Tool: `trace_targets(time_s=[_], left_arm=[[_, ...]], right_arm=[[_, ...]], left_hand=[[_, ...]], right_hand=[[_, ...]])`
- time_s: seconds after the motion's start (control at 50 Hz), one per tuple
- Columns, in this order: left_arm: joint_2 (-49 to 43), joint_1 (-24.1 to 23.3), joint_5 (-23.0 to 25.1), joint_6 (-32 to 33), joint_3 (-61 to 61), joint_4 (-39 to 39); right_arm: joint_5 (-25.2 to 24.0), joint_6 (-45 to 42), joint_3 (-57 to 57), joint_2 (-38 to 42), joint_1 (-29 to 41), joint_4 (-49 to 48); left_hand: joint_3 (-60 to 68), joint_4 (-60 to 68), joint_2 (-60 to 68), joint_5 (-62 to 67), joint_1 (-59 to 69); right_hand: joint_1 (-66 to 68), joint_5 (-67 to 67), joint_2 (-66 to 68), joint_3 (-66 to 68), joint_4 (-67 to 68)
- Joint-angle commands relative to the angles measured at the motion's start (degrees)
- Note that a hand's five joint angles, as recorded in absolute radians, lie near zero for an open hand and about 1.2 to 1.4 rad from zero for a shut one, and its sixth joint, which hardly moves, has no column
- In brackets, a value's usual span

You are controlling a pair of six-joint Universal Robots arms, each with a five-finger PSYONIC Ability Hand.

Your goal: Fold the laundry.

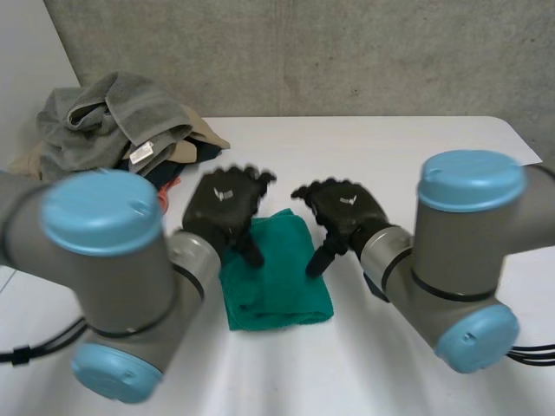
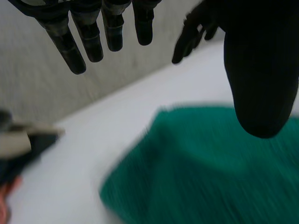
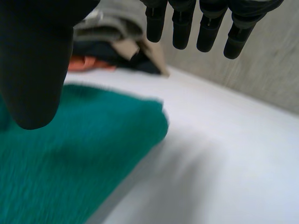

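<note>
Both empty, fingers [image 2: 70, 51] straight and apart. Hang over green towel [image 1: 276, 273]: left hand [image 1: 224, 201] at its left edge, right hand [image 1: 347, 208] at its right. Lies long near to far, equally close.

White counter [image 1: 390, 147]: takes lower & mid frame in head view. Its far edge runs across the upper third; far-right corner sits at right edge of frame. Surface plain, matte. Behind it a grey concrete wall [image 1: 347, 52] spans top of frame, mottled w/ small pits. Upper left of frame: lighter, smooth wall panel [image 1: 26, 43] meets the concrete at a slanted seam. Wrist views: same counter w/ grey wall beyond its far edge.
</note>
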Motion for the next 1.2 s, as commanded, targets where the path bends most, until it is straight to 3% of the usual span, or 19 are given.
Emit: trace_targets(time_s=[0.02,0.2,0.32,0.38,0.48,0.56,0.64,0.8,0.88,1.2], left_arm=[[-6.55,-1.73,-6.01,0.52,-0.60,-2.36],[-8.31,1.08,-5.92,3.50,-2.97,-2.62],[-6.47,2.48,-5.05,8.51,-2.54,-2.62],[-2.43,3.36,-2.24,9.39,-2.01,-2.54],[3.36,4.06,7.49,9.22,-0.08,-2.01],[6.18,5.64,15.66,9.13,1.94,-2.62],[7.24,7.40,24.63,8.17,4.40,-2.97],[7.16,9.34,40.02,2.37,7.66,-6.84],[7.16,9.61,42.50,0.78,7.92,-7.11],[6.63,9.17,42.50,0.60,8.01,-7.02]], right_arm=[[-0.32,-1.39,-5.12,8.85,0.85,3.27],[0.38,-7.36,-5.91,10.61,0.94,3.44],[1.08,-9.83,-3.72,4.99,0.41,2.92],[3.70,-9.65,-0.92,1.31,0.23,1.87],[9.60,-9.39,3.83,-1.25,-0.38,-1.47],[11.45,-7.29,8.76,-1.43,-0.29,-3.76],[9.79,-2.19,12.54,-1.43,-0.12,-5.43],[-0.14,6.60,16.24,-1.08,-0.56,-9.82],[-2.61,10.29,16.15,-0.20,-0.38,-11.76],[-1.38,11.44,10.70,8.06,0.32,-13.78]], left_hand=[[-1.12,-0.47,-0.75,-0.67,0.56],[-0.61,0.04,-0.24,-0.16,1.07],[-1.79,-1.14,-1.42,-1.34,-0.11],[-2.13,-1.47,-1.76,-1.68,-0.45],[-1.79,-1.14,-1.42,-1.34,-0.11],[-1.79,-1.14,-1.42,-1.34,-0.11],[-1.46,-0.81,-1.09,-1.01,0.22],[-0.78,-0.13,-0.41,-0.33,0.90],[-0.62,0.04,-0.24,-0.16,1.06],[-0.78,-0.13,-0.41,-0.33,0.90]], right_hand=[[0.41,3.22,1.94,2.53,1.87],[7.14,9.95,8.67,9.26,8.60],[8.49,11.30,10.02,10.61,9.95],[8.32,11.13,9.85,10.44,9.78],[7.15,9.96,8.68,9.27,8.61],[6.13,8.95,7.67,8.25,7.59],[4.95,7.77,6.49,7.07,6.41],[4.79,7.60,6.32,6.91,6.25],[4.95,7.77,6.49,7.07,6.41],[11.31,14.13,12.85,13.43,12.77]])
